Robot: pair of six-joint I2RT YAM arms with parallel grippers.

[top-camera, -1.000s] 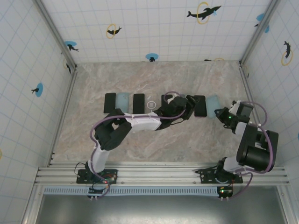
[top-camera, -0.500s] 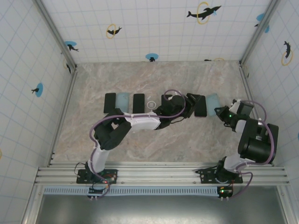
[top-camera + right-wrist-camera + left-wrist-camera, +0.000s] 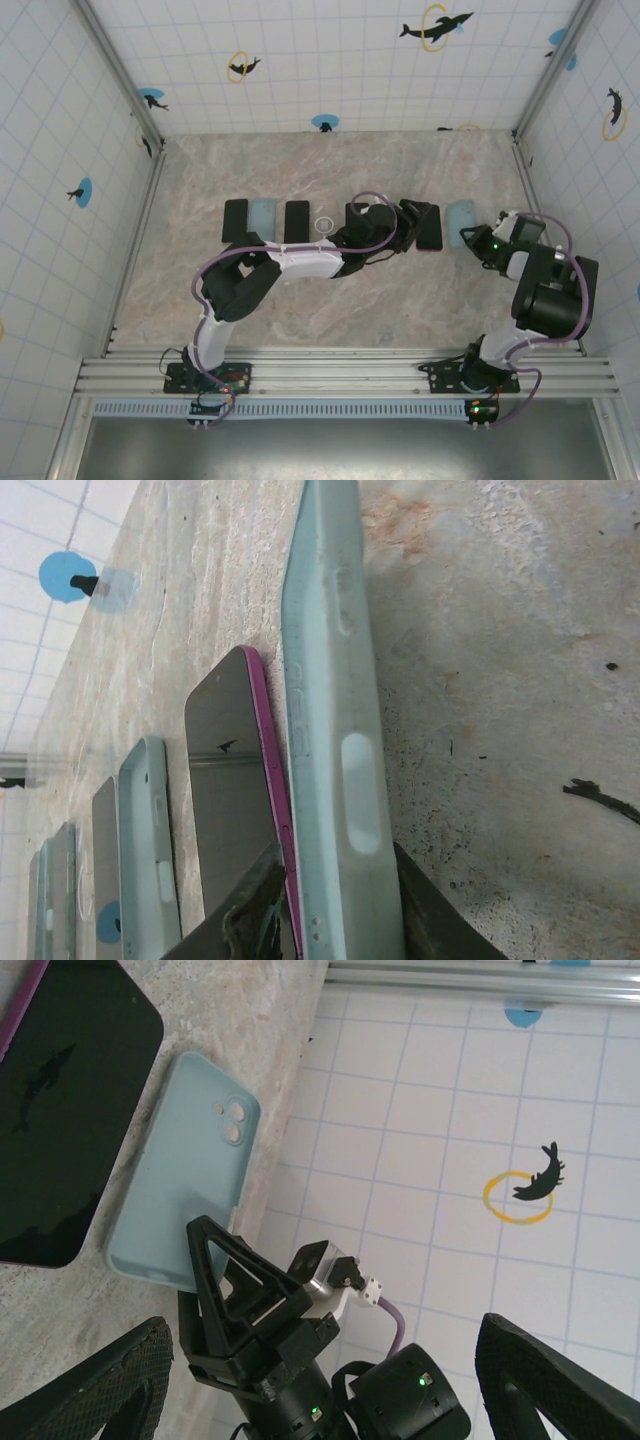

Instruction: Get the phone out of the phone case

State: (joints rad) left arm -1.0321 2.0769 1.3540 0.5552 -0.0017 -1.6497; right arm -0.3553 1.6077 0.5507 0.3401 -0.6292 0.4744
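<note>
subject: light blue phone case (image 3: 325, 680), lying open side up on the table (image 3: 520, 630) at the right end of the row, just beside a magenta-rimmed phone (image 3: 235, 780). no phone sits inside it.

right pincer (image 3: 335, 920): narrow, fingers either side of the case's near end; clamped or loose cannot be told. left pincer (image 3: 325, 1330): wide, holding nothing, hovering over the row.

handling, judged: the case looks thin, light and pliable, so it should flex and peel at a corner lip. a phone would be stiff, slick and glass-faced; take it by its long edges and keep it low.

count: 4 dark phones (image 3: 297, 221), the magenta-rimmed 1 included; 3 light blue cases, 1 between that phone and the next; 1 white ring (image 3: 324, 223).
</note>
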